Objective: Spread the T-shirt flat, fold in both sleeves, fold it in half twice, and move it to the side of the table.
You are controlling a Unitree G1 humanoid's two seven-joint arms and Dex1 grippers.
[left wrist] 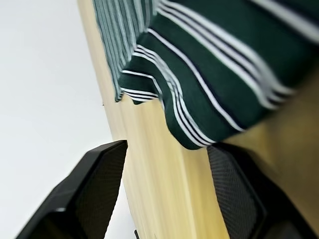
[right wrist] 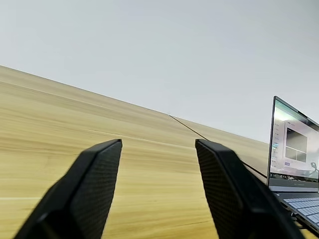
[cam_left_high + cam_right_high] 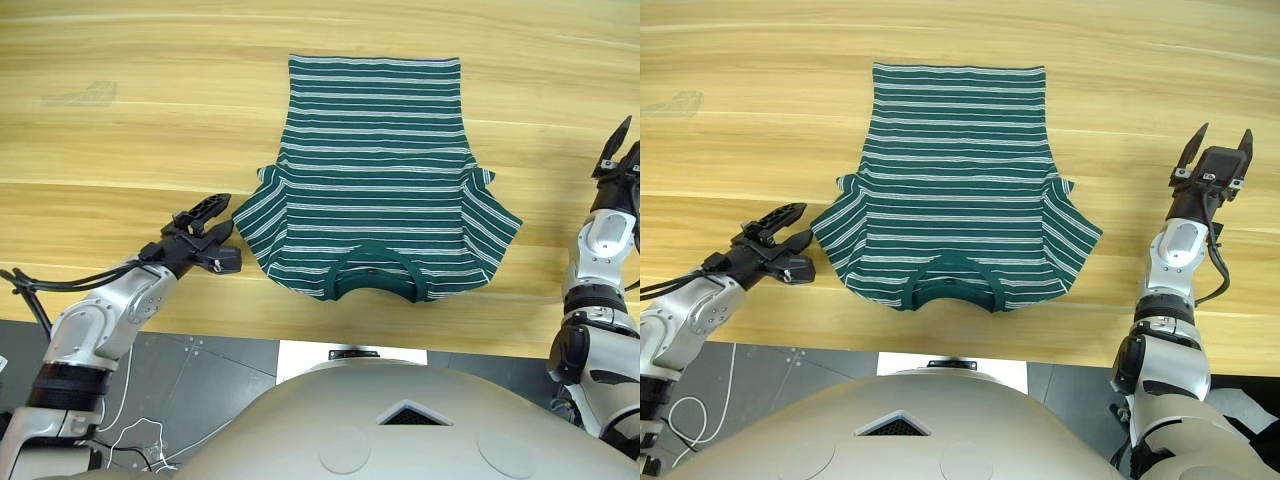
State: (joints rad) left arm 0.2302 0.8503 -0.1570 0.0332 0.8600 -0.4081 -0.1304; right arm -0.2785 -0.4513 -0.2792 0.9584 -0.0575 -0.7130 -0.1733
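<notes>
One T-shirt (image 3: 375,170) lies spread on the tabletop (image 3: 120,150) in the centre of the frame, with its hem (image 3: 375,62) toward the top and its collar (image 3: 378,270) toward the bottom. It is green with thin white stripes, and it looks like a soft, light knit that will drape and crease rather than hold a shape. It will probably drag across the wood if only one corner is pulled. Two short sleeves show, one (image 3: 255,210) at the lower left of the shirt and one (image 3: 495,225) at the lower right. Each sleeve's outer cuff edge is a sensible place to pinch, since the doubled cloth there gives the fingers something to grip. There are two tools. The left tool (image 3: 226,230) sits low at the lower left of the frame, just beside the near sleeve. Its fingers (image 1: 94,194) are spread apart and the cuff lies just ahead of them, not yet pinched. The right tool (image 3: 1225,140) stands at the right edge of the frame, well apart from the shirt, with its fingers also spread and holding nothing. One laptop (image 2: 294,149) sits on the tabletop beyond it.
</notes>
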